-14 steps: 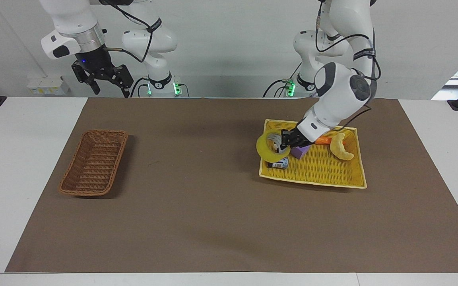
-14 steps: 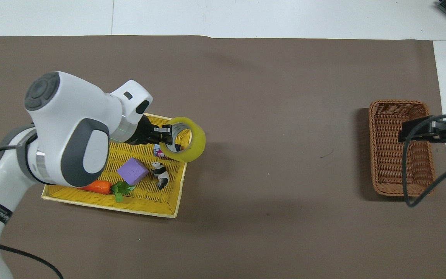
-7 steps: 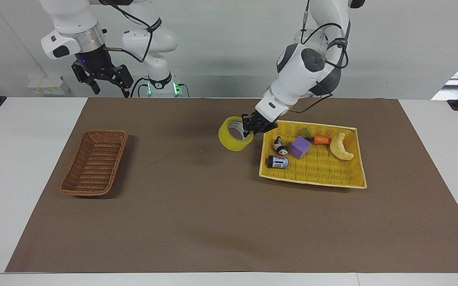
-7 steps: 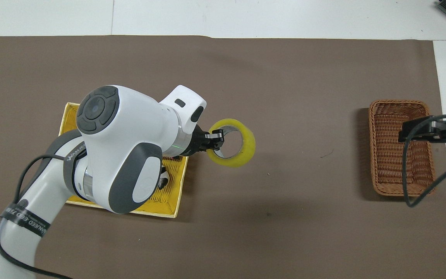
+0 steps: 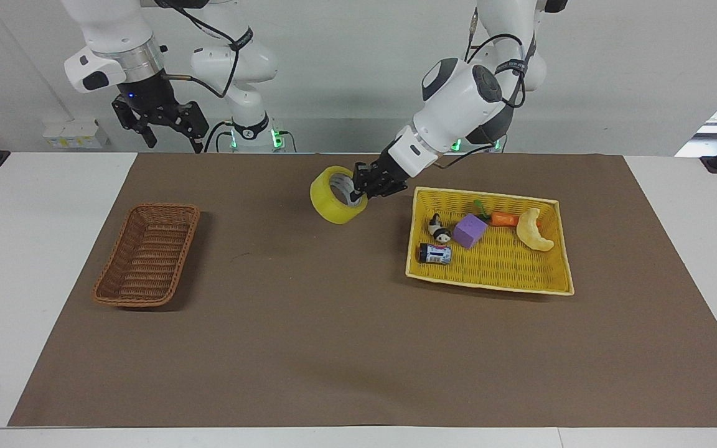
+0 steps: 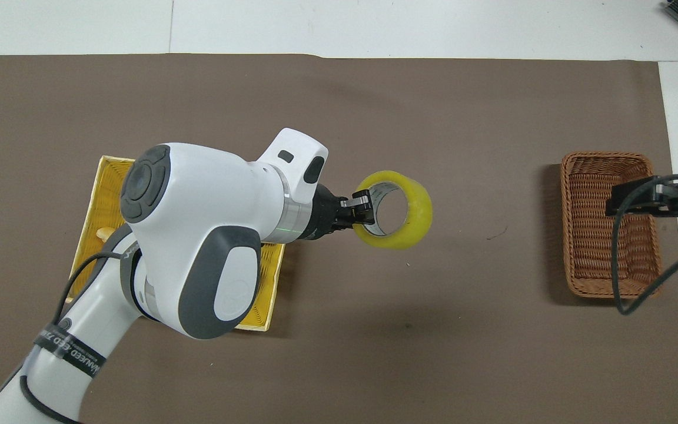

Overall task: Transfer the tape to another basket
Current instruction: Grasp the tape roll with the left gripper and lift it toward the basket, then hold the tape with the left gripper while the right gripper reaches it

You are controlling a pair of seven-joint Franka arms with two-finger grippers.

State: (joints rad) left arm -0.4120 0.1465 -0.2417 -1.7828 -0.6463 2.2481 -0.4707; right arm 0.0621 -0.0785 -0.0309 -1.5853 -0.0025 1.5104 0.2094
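My left gripper (image 5: 358, 186) pinches the tape (image 5: 333, 202) by its wall, up over the brown mat (image 5: 309, 323), between the yellow tray (image 5: 489, 274) and the basket (image 5: 147, 255). My right gripper (image 5: 162, 124) waits above the basket; its fingers look spread. No writing reads clearly.

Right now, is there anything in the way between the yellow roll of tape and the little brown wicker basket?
Nothing visible. The left gripper holds the yellow roll of translucent tape up over bare brown mat, and only mat lies between it and the brown wicker basket. The right gripper waits raised above the basket.
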